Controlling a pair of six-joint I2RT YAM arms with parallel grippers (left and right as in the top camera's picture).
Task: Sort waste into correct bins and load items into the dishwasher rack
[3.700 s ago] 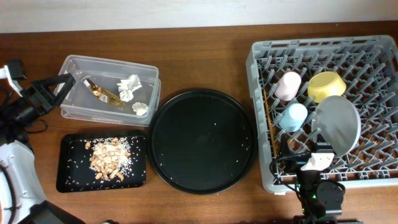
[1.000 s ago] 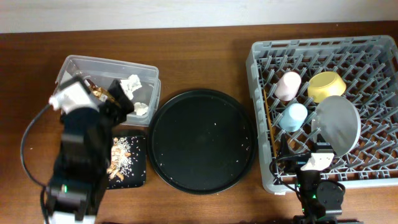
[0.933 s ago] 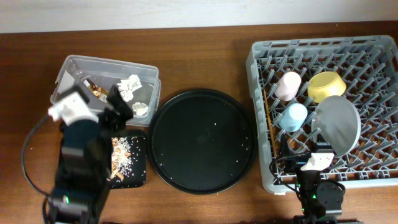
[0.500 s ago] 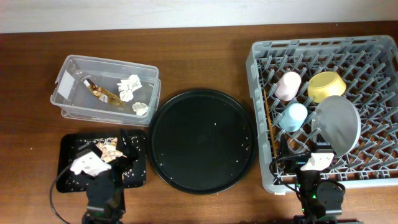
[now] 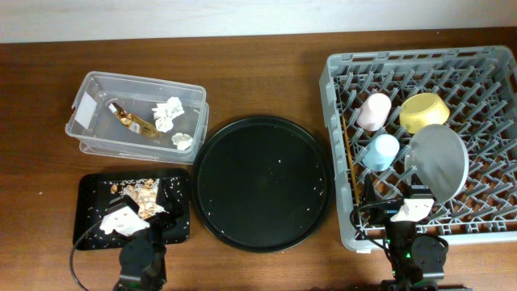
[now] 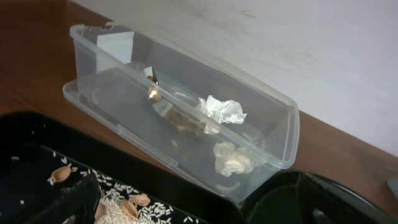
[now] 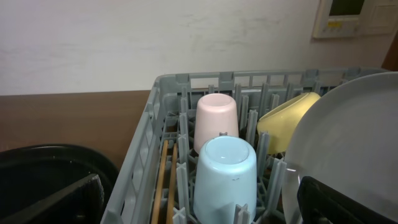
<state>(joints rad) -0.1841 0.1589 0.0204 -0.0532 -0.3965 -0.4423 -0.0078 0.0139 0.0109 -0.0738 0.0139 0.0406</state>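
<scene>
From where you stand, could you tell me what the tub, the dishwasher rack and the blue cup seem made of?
Tub: clear glossy plastic, with see-through walls. Dishwasher rack: grey matte moulded plastic, judging by its grid. Blue cup: smooth, slightly shiny; probably plastic, possibly ceramic.
</scene>
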